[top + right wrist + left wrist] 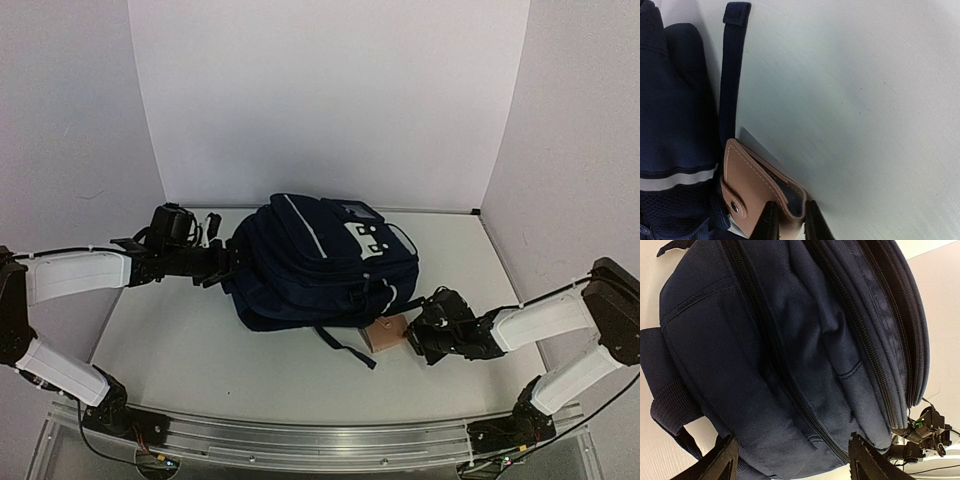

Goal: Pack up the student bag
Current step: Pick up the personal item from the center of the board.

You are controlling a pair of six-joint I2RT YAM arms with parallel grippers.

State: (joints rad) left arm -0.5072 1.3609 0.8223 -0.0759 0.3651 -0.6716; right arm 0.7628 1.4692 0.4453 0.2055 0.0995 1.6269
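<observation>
The navy-blue student bag (320, 265) lies on its back in the middle of the white table, white piping and a white graphic on its front pocket. My left gripper (232, 262) is at the bag's left end, open, its fingers (722, 462) straddling the bag (790, 350) beside a closed zipper. A tan leather wallet (388, 335) with a snap tab lies by the bag's near right edge. My right gripper (418, 335) is shut on the wallet (757, 187), its two black fingertips (767, 225) pinching the folded edge.
A dark strap (345, 345) trails from the bag toward the near edge, next to the wallet; another runs up the right wrist view. White walls enclose the table on the far, left and right sides.
</observation>
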